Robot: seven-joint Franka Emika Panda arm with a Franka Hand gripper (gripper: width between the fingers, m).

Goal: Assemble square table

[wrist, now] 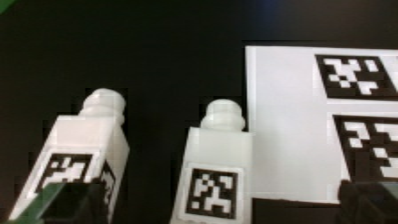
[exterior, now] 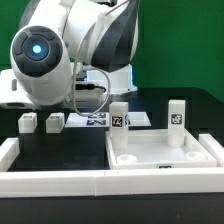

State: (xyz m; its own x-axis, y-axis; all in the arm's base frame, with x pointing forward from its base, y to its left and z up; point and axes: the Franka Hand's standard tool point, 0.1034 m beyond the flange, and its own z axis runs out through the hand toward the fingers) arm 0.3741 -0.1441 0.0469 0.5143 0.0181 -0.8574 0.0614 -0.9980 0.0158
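The square table's white slab (exterior: 160, 157) lies flat at the exterior view's right. Two tagged white legs (exterior: 118, 115) (exterior: 177, 113) stand upright at its far corners. Two more legs (exterior: 27, 122) (exterior: 55, 121) lie on the black table to the left, under the arm. The wrist view shows these two side by side, one leg (wrist: 86, 150) and the other leg (wrist: 217, 165), tags facing up. My gripper (wrist: 217, 205) hangs open above them, the second leg midway between its dark fingertips (wrist: 71, 203). Nothing is held.
The marker board (wrist: 338, 90) lies just beside the loose legs, seen behind them as the marker board (exterior: 95, 120). Long white border bars (exterior: 60, 180) run along the front and left edges. The arm's bulky body (exterior: 70, 50) fills the upper left.
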